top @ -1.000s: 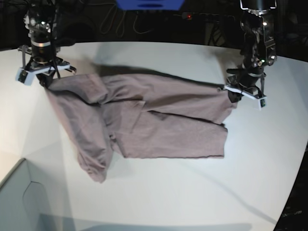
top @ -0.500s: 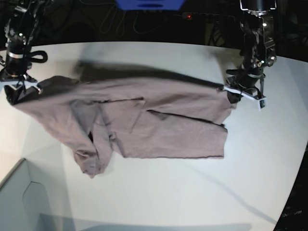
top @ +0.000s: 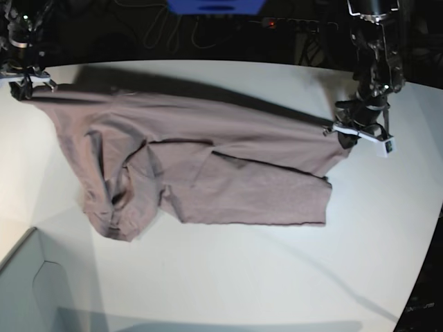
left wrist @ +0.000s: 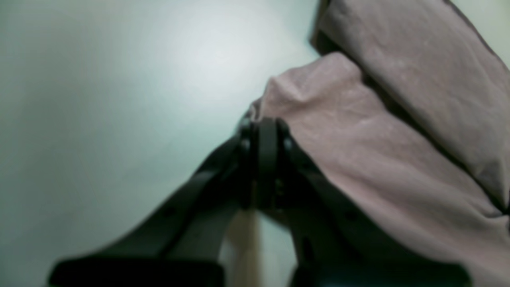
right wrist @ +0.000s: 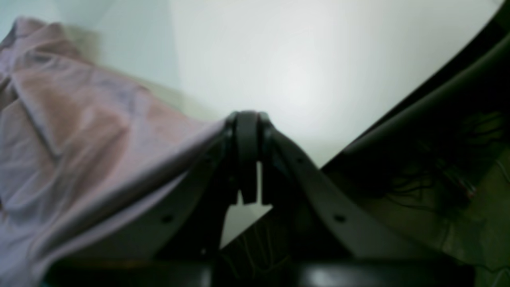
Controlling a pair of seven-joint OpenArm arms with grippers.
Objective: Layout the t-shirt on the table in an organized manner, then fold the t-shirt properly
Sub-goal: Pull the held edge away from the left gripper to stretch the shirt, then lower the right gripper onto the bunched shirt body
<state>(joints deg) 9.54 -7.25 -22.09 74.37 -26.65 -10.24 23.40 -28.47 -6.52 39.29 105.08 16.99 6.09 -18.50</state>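
now spreading the dusty pink-mauve cotton t-shirt over the smooth white table.
left gripper and right gripper each pinch an edge, stretching it taut; next, lower it flat.

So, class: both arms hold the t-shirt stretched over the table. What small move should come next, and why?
Probably lower both arms together, laying the t-shirt flat on the table. The right gripper and left gripper pinch opposite ends, and the near left part is still bunched.
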